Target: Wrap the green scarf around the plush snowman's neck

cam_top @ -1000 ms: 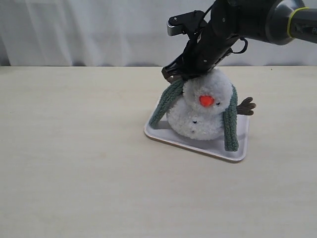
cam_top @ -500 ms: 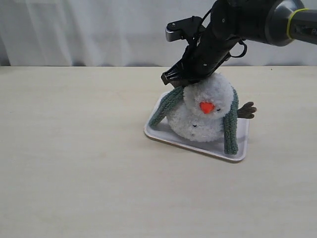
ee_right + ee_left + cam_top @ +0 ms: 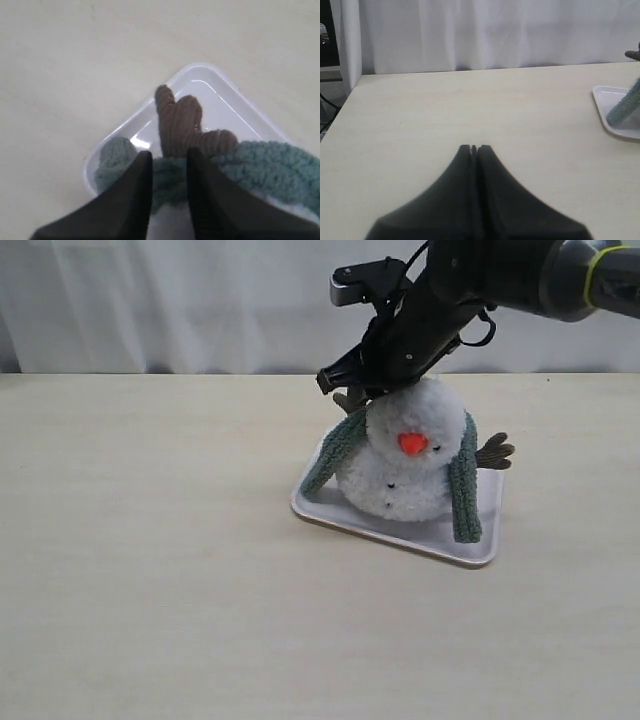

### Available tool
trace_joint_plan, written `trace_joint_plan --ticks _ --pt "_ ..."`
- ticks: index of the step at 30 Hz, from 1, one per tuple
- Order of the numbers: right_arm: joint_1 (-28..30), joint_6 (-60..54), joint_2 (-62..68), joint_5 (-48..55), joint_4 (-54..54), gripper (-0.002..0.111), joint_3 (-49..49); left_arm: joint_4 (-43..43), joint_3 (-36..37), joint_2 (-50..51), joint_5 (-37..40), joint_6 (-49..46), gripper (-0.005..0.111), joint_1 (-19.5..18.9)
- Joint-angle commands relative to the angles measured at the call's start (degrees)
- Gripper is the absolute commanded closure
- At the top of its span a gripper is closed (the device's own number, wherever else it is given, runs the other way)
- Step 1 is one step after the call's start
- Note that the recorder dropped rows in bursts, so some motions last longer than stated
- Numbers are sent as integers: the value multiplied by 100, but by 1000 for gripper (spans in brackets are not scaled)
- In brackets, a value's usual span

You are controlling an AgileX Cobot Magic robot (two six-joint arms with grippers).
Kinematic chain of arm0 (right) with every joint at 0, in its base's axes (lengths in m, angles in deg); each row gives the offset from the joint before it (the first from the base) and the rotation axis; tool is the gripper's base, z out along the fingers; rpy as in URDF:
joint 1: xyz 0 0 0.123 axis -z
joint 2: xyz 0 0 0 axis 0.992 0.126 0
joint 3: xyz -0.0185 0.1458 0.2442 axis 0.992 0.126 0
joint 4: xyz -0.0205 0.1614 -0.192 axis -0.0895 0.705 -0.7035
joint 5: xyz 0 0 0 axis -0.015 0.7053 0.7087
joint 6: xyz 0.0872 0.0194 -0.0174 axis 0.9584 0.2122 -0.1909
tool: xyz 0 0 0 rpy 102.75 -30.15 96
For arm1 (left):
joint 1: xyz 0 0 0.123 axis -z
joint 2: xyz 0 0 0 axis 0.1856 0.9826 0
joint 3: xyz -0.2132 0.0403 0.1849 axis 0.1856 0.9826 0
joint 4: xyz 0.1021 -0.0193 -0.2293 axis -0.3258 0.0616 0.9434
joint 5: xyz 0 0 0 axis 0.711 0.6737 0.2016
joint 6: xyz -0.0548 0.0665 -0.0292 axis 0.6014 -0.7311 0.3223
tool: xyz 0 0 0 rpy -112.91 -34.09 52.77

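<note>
Green scarf (image 3: 335, 448) hangs on the plush snowman (image 3: 410, 455), which sits on a white tray (image 3: 440, 536) right of centre on the pale surface (image 3: 150, 540).

The left tool (image 3: 474, 148) shows only in its own wrist view. Its dark fingers are pressed together with nothing between them, and it is well apart from the tray. That view catches just the tray's near corner and one slanting scarf end resting in it.

In the exterior view, the scarf's left end runs down from beside the snowman's head to the tray's left edge. The right tool (image 3: 347, 397) sits right above that end, at the back of the head. The exterior view cannot show how its jaws stand. The right wrist view does: they are spread a little, and fuzzy green scarf shows in the gap and just past the tips. Whether the fingers touch the scarf I cannot tell.

The orange nose faces the camera. The snowman's neck (image 3: 385, 465) is bare at the front, and the scarf's middle is hidden behind the head.

The right scarf end hangs straight down the body onto the tray. A brown twig arm (image 3: 495, 451) sticks out beyond it. The other twig arm (image 3: 182, 122) shows just under the right tool in the exterior view, and in the right wrist view, lying against the scarf.
</note>
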Motion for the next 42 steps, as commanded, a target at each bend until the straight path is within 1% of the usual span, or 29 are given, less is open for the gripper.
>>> trace_joint_plan --ticks 1,3,7,10,12,16,19,23,27,29,34,42 --pt "-2 -393 -402 371 727 64 -136 -6 21 -10 -52 0 107 -10" --pt "-2 -393 -554 679 882 62 -136 -6 21 -10 -52 0 107 -10" --pt "-2 -357 -811 1475 947 62 -42 -6 21 -10 -52 0 107 -10" --pt "-2 -326 -1059 1601 906 62 244 -6 21 -10 -52 0 107 -10" --pt "-2 -150 -1318 1489 657 62 559 -6 21 -10 -52 0 107 -10" --pt "13 657 -2025 1014 -364 62 1586 -6 21 -10 -52 0 107 -10" --pt "13 1235 -2583 381 -1015 62 2495 -6 21 -10 -52 0 107 -10" --pt "13 1563 -2914 -770 -1115 62 3706 -6 21 -10 -52 0 107 -10" --pt "40 1736 -2705 -1960 -1115 62 4498 -6 21 -10 -52 0 107 -10" --pt "172 1843 -2459 -2361 -1115 62 4642 -6 21 -10 -52 0 107 -10" --pt "629 2023 -1986 -2520 -1115 62 4642 -6 21 -10 -52 0 107 -10" --pt "661 1701 -1427 -2858 -1115 62 4642 -6 21 -10 -52 0 107 -10"
